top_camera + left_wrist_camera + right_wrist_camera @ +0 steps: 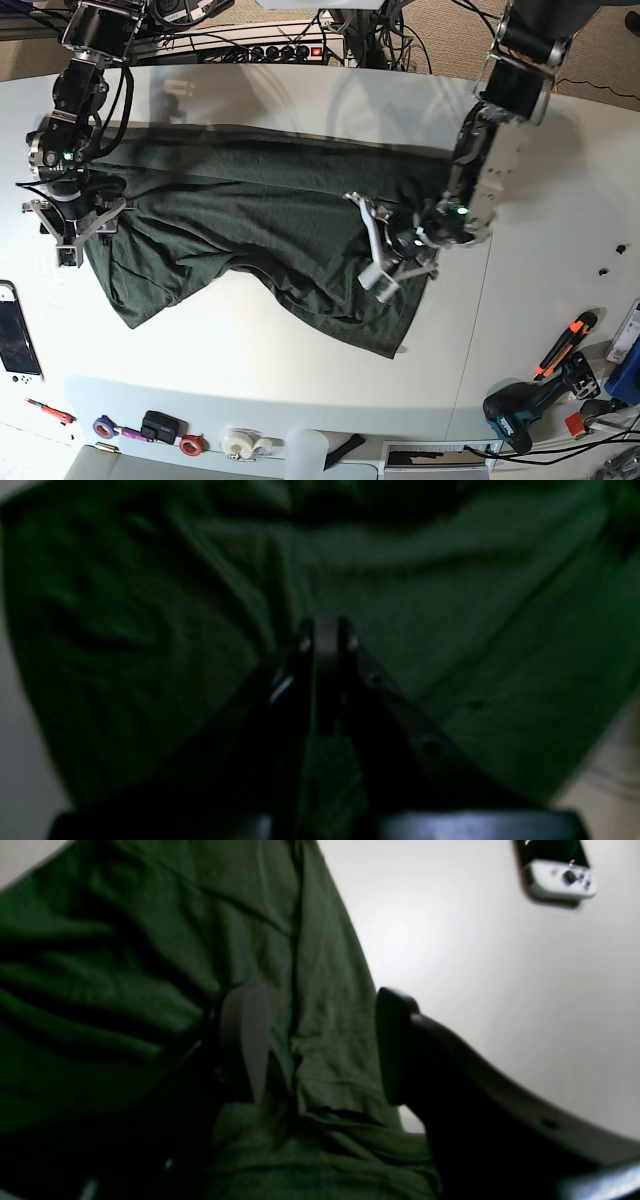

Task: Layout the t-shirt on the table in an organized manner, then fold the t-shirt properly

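Dim, blurred wrist views; bright overview

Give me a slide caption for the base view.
Two arms work a green t-shirt spread crumpled across the white table: left hand shut, right hand open at the edge.

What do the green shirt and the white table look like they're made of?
The t-shirt looks like soft matte knit, likely cotton: it drapes, wrinkles and shows a faint heather. The table looks like smooth, hard laminate or plastic with a slight sheen; exact material unclear.

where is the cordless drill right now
In the base view the cordless drill lies at the table's lower right corner, beside an orange-handled tool, well clear of the t-shirt.
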